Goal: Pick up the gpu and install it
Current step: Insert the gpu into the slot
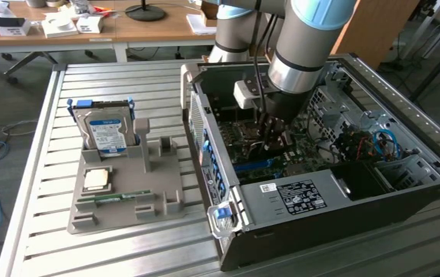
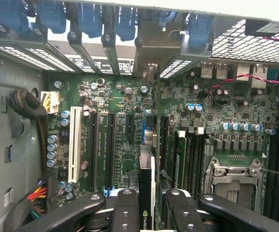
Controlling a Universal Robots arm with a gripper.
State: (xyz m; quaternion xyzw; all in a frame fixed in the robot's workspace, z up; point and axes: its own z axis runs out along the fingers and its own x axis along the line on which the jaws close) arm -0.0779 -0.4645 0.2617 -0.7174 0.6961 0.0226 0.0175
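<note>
Plainly pinching the gpu (image 2: 146, 193) between black fingers (image 2: 126, 212), one against each face of the card. Holding it on edge, thin side toward the wrist camera, logo showing right at the gripper (image 2: 149, 215). Aligned lengthwise from the fingers toward the rear wall of the computer case (image 1: 343, 231), bracket end pointing at the slot openings under the blue clips (image 2: 89, 19). Sitting low over the green motherboard (image 2: 125, 96), parallel to the black expansion slots (image 2: 109, 145), between them and the memory slots (image 2: 192, 154) beside the CPU socket (image 2: 231, 176). Cannot tell whether seated in a slot. Well apart, toward the exterior view's left: grey tray (image 1: 123, 173) with upright hard drive (image 1: 106, 130) and flat-lying memory stick (image 1: 116, 198).
</note>
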